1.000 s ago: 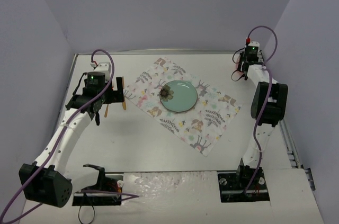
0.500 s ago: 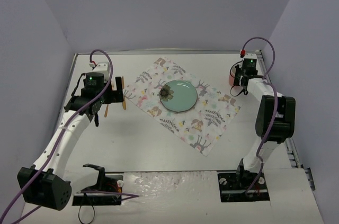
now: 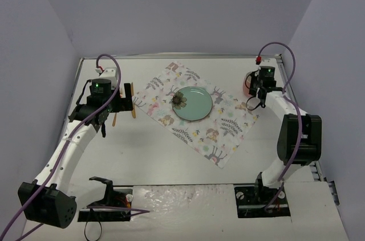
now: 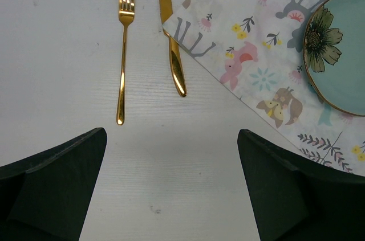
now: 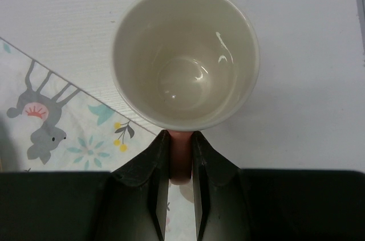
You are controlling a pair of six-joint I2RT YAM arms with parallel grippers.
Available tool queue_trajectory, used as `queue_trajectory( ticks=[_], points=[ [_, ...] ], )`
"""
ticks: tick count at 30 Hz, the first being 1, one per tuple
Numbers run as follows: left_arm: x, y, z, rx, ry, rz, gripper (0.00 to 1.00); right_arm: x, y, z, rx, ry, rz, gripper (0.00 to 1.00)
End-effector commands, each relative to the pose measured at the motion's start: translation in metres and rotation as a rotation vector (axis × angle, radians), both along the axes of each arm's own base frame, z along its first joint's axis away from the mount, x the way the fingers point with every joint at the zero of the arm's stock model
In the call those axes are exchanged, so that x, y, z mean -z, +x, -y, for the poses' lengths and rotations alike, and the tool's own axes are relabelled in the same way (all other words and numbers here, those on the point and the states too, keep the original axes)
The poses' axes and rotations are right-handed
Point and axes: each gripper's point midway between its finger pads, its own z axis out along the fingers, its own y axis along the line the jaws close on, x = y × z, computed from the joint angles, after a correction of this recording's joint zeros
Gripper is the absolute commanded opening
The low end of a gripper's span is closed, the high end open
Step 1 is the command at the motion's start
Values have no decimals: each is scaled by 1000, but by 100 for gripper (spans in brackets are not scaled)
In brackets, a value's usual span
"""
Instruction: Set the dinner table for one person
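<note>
The white dinner table (image 3: pixel 159 155) carries a floral placemat (image 3: pixel 217 127) with a teal plate (image 3: pixel 194 104) on it. A gold fork (image 4: pixel 122 53) and gold knife (image 4: pixel 173 41) lie side by side left of the mat; the knife's middle lies under the mat's corner. My left gripper (image 4: pixel 171 195) is open and empty, hovering above bare table near them (image 3: pixel 117 103). My right gripper (image 5: pixel 180 161) is shut on the pink handle of a cream-lined mug (image 5: pixel 185 53), held upright near the mat's right corner (image 3: pixel 249 85).
Purple walls enclose the table on three sides. A metal rail (image 3: pixel 311 150) runs along the right edge. The arm bases (image 3: pixel 262 195) sit at the near edge. The plate also shows in the left wrist view (image 4: pixel 342 53).
</note>
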Motion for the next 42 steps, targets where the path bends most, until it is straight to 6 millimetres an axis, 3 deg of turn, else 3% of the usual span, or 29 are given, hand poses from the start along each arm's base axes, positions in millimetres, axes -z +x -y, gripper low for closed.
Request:
queue_trajectory(
  ticks=[1,6,11,21,25,42],
  points=[
    [-28,9,0,-14,-32,103,97,-86,26,-9,-23,-16,297,0],
    [-27,9,0,-13,-33,101,97,-97,19,-28,-58,-14,323,0],
    [-26,10,1,-10,-33,99,97,-92,-1,-43,-81,11,294,0],
    [-26,10,1,-11,-34,100,97,-64,-48,-42,-9,25,198,0],
    [-27,10,3,-4,-38,101,97,-62,-59,-46,-11,35,187,0],
    [-26,10,4,5,-39,97,97,-42,-73,-51,-25,53,160,0]
  ],
)
